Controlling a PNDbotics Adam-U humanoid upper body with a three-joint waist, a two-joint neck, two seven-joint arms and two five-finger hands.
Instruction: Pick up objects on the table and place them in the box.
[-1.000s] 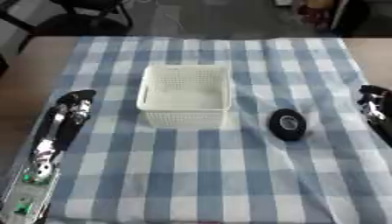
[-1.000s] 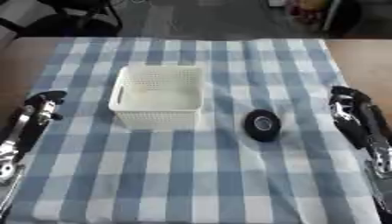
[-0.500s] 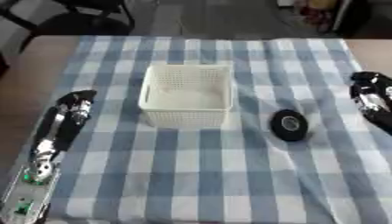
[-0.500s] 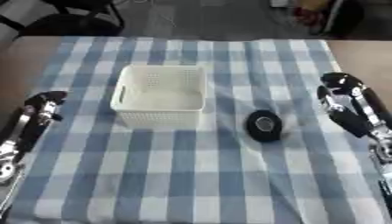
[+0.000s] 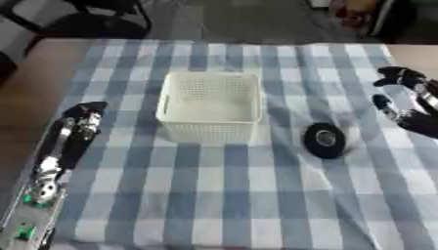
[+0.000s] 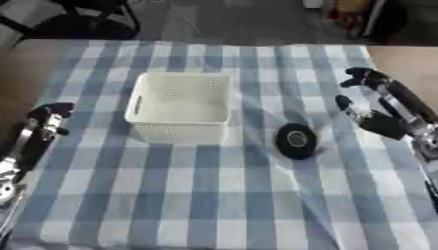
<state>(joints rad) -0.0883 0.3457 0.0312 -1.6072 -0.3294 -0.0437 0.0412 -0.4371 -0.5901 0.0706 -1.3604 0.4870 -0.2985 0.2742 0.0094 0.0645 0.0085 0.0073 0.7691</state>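
- Your right robot hand [image 6: 381,105] hovers released near the tabletop's right edge, beside the black roll [image 6: 296,141].
- Your left robot hand [image 5: 78,128] hovers released at the left edge.
- White box [image 5: 210,106] sits mid-tabletop.

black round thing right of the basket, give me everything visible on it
The black round object is a small ring or disc, like a roll of tape, with a paler grey centre. It appears to stand on edge or tilt, its face toward the camera, on the blue-and-white checked cloth. It sits right of the white perforated basket, apart from it. The right hand is to its right, open, not touching it. Material can't be told.
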